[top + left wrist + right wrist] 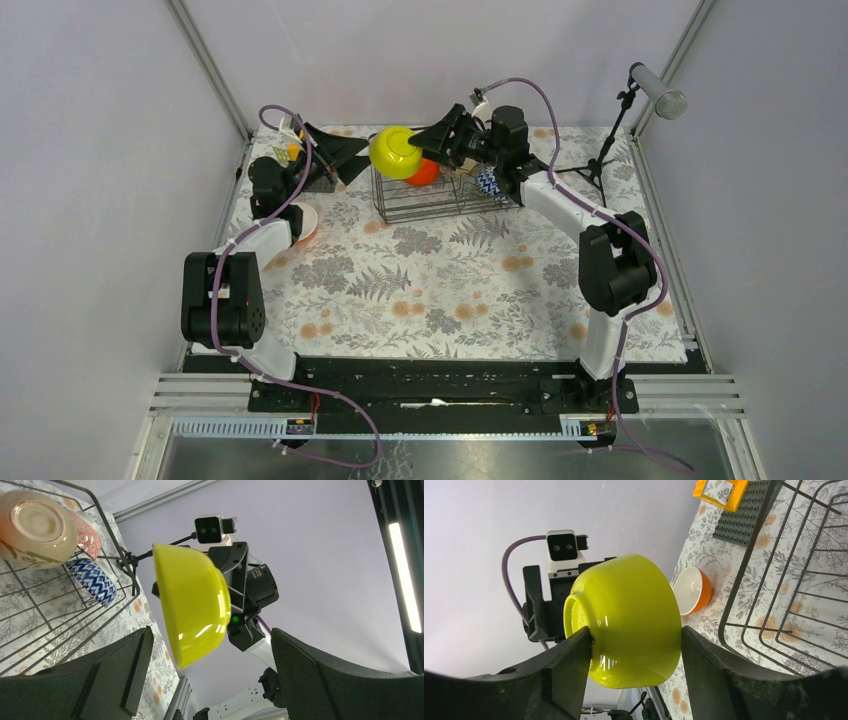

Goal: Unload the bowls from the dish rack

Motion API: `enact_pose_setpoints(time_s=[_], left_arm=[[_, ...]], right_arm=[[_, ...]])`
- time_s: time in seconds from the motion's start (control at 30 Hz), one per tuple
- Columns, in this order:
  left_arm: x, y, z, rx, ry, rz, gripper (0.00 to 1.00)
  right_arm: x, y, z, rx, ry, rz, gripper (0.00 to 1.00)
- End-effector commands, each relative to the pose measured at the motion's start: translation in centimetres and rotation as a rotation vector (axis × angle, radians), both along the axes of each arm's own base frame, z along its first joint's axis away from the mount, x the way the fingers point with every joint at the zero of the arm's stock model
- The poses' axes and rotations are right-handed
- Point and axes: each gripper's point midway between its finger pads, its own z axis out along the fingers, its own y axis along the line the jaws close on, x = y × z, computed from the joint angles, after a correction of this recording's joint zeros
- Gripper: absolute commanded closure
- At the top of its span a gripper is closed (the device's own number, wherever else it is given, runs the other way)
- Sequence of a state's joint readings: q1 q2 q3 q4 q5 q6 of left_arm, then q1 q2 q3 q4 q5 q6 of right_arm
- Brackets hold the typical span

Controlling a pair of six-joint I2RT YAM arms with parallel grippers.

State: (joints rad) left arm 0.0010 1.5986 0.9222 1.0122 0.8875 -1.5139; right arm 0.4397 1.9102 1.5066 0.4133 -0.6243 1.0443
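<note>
Above the 10 o'clock corner of the dish rack (420,205), we saw the yellow-green bowl (395,152) held up in the air and turned upside down. The right gripper (420,148) reached in from 3 o'clock, and its fingers (561,672) were clamped on the bowl, one against the foot and one at the rim. The left gripper (356,160) sat just beside the bowl at 9 o'clock with its fingers spread wide. From these views we could not tell whether they touched the bowl.

The rack stood at 12 o'clock on the floral mat (440,290). Inside it, an orange bowl (425,173) lay at the 10 o'clock end and the blue-and-white bowl (487,183) leaned at the 3 o'clock end. The left wrist camera showed the cream bowl (35,527) among the prongs with the pink patterned bowl (89,536) close behind it.

At 8 o'clock from the rack, near the left arm, the second orange bowl (306,222) sat on the mat, mouth up. Toward 10 o'clock, the dark grey plate (741,522) lay flat with the orange-yellow block (714,501) just beside it.
</note>
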Motion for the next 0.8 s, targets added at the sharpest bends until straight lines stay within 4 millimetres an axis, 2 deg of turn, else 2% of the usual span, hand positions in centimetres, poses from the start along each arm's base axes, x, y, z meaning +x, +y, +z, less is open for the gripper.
enact_pose_setpoints(time_s=[0.0, 0.13, 0.37, 0.53, 0.63, 0.7, 0.77], left_arm=[[-0.3, -0.2, -0.4, 0.052, -0.015, 0.004, 0.07], [-0.1, -0.1, -0.6, 0.073, -0.003, 0.013, 0.08], [-1.6, -1.0, 2.0, -0.046, -0.106, -0.088, 0.25], [-1.9, -1.3, 2.2, -0.06, -0.113, -0.112, 0.37], [-2.1, -1.5, 2.1, -0.061, -0.113, -0.13, 0.39], [-2.2, -1.7, 2.2, -0.068, -0.118, -0.142, 0.48], [-2.4, -1.8, 2.4, -0.076, -0.123, -0.148, 0.62]], right_arm=[[-1.8, -0.2, 5.6, 0.073, -0.134, 0.034, 0.56], [-1.9, -0.2, 5.3, 0.065, -0.129, 0.044, 0.56], [-2.2, 0.6, 4.2, 0.06, -0.107, 0.068, 0.56], [-2.2, 0.9, 3.9, 0.068, -0.091, 0.081, 0.55], [-2.3, 1.2, 3.7, 0.07, -0.086, 0.1, 0.54], [-2.4, 1.4, 3.7, 0.071, -0.085, 0.107, 0.53], [-2.3, 1.6, 3.3, 0.069, -0.075, 0.112, 0.51]])
